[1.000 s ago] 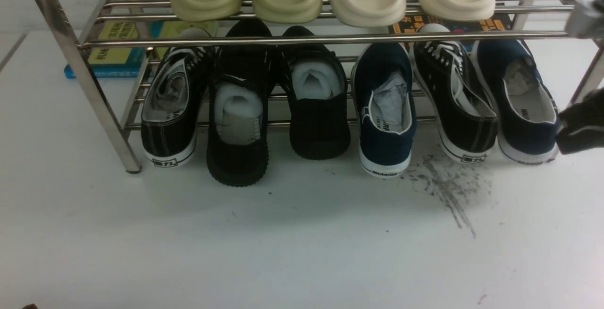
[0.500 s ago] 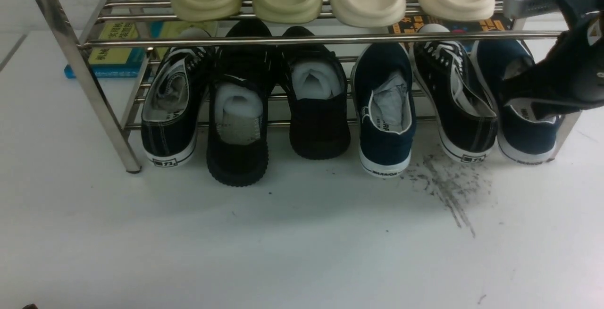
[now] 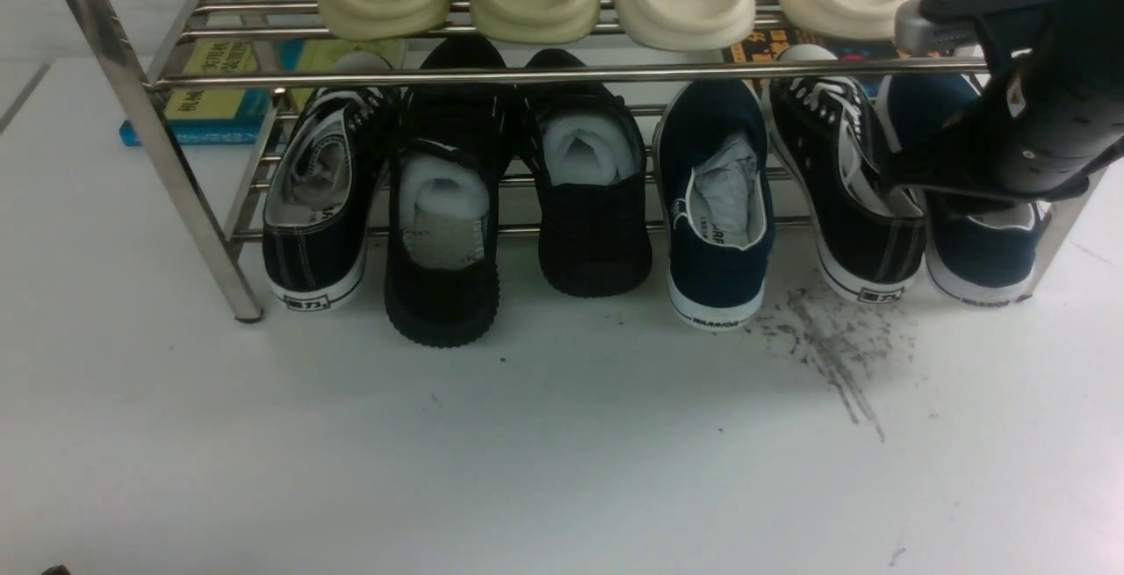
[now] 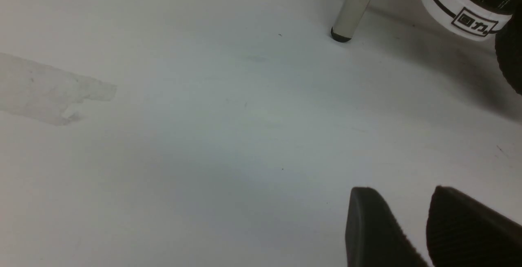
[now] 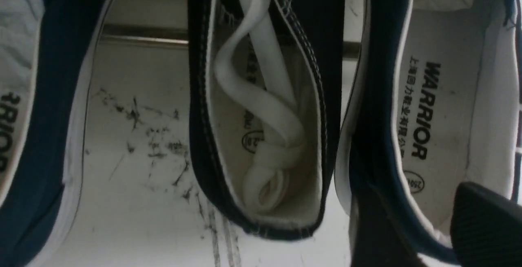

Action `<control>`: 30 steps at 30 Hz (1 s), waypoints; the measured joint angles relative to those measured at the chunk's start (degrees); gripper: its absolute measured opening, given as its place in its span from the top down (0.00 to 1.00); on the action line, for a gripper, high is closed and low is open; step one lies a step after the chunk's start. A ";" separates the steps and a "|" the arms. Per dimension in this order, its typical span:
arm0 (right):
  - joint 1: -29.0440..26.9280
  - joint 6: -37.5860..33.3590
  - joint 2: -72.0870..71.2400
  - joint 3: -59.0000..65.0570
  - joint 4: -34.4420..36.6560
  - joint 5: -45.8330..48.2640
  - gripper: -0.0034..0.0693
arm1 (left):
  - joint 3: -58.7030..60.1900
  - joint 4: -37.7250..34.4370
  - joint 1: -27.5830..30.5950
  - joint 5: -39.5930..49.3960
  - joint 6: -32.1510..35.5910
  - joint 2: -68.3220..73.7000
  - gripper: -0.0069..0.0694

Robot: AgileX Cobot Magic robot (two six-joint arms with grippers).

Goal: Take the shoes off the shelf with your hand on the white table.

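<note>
On the right gripper [image 5: 424, 234], jaws stand apart: both fingers still above the navy slip-on [image 5: 440, 95] just beneath it on the shelf [image 3: 562, 75]. Best sink lower before pinching, clear of the lace-up sneaker [image 5: 265, 136] alongside.

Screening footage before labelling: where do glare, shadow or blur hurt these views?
Front view: crisp, with bright glare on the shelf leg and soft shadow on the white table beneath it. Left wrist view: soft light, the left claw dark. Right wrist view: close and dim, navy shoe print legible, frame edges softer.
</note>
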 joint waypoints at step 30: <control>0.00 17.93 8.61 0.00 -11.91 -5.49 0.54 | 0.00 0.00 0.00 0.00 0.00 -0.02 0.60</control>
